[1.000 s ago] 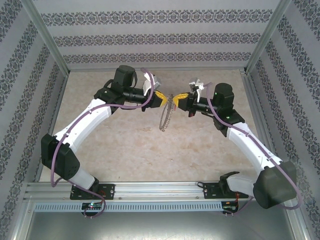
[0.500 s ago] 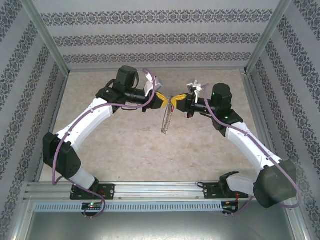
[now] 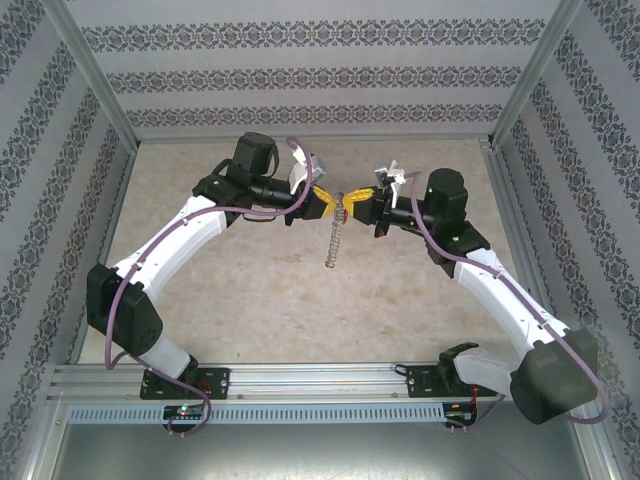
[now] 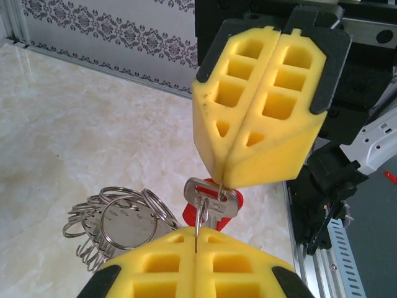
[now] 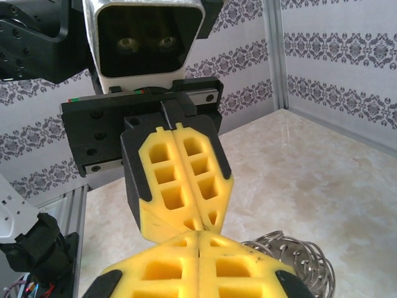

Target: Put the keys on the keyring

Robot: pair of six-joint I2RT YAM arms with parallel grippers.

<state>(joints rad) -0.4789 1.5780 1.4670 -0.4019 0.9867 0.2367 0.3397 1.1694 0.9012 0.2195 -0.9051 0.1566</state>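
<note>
Two arms are meeting above the counter (image 3: 260, 300), midway between its left and right edges and nearer its far edge than its near one. The left gripper (image 3: 328, 203) and the right gripper (image 3: 355, 206) are pointing at each other, tips almost touching.

Both sets of yellow foam jaws are pressing fully together. In the left wrist view a thin wire of the keyring (image 3: 335, 242) is running down into the seam of the left jaws. Another thin strand is running up into the seam of the right jaws.

Two keys are hanging between the two tips, a silvery one facing the left wrist camera and a red-headed one (image 4: 234, 202) showing behind. The wire is passing through the silvery key's hole.

There is one keyring. It is dangling from the meeting point as a narrow chain, its lower end hanging over the counter; I cannot tell whether it is touching the surface. Its fringe of small silvery rings (image 4: 118, 220) is bunching to one side, overlapping too much to count. The same cluster is showing in the right wrist view beside the right jaws.
</note>
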